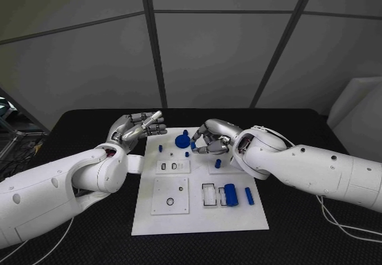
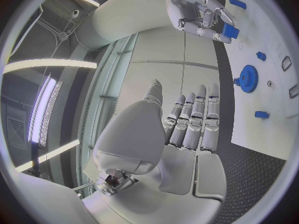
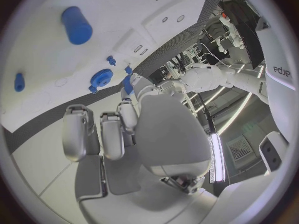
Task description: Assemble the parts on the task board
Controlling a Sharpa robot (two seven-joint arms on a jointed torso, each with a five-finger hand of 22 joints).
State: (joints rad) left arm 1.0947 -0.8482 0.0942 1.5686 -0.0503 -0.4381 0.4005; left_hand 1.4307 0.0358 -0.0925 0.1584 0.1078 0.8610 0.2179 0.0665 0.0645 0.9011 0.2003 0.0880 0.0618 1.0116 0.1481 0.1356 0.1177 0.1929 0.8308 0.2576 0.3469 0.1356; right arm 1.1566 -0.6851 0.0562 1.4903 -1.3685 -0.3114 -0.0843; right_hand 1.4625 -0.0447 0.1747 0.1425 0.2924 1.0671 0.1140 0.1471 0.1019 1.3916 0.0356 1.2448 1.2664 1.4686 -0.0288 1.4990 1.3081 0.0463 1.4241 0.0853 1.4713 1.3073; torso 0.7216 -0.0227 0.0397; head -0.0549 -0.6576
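Head view: right hand (image 1: pixel 213 137) poised over the far end of the task board (image 1: pixel 239 221), fingers curled around a small blue part (image 2: pixel 228 31), which the left wrist view shows pinched at the fingertips. Blue gear (image 1: pixel 183 141) lies on the board just beside this hand, toward the left hand; a short blue peg (image 1: pixel 217 163) stands just nearer the robot than the hand. Farther toward the robot lie a large blue cylinder (image 1: pixel 231 194) and a slimmer blue bar (image 1: pixel 249 196), side by side.

Left hand (image 1: pixel 137 128) raised above the black tabletop (image 1: pixel 88 124) beside the board's far left corner, fingers extended and slightly apart, holding nothing. One small blue peg stands on the board between this hand and the gear.
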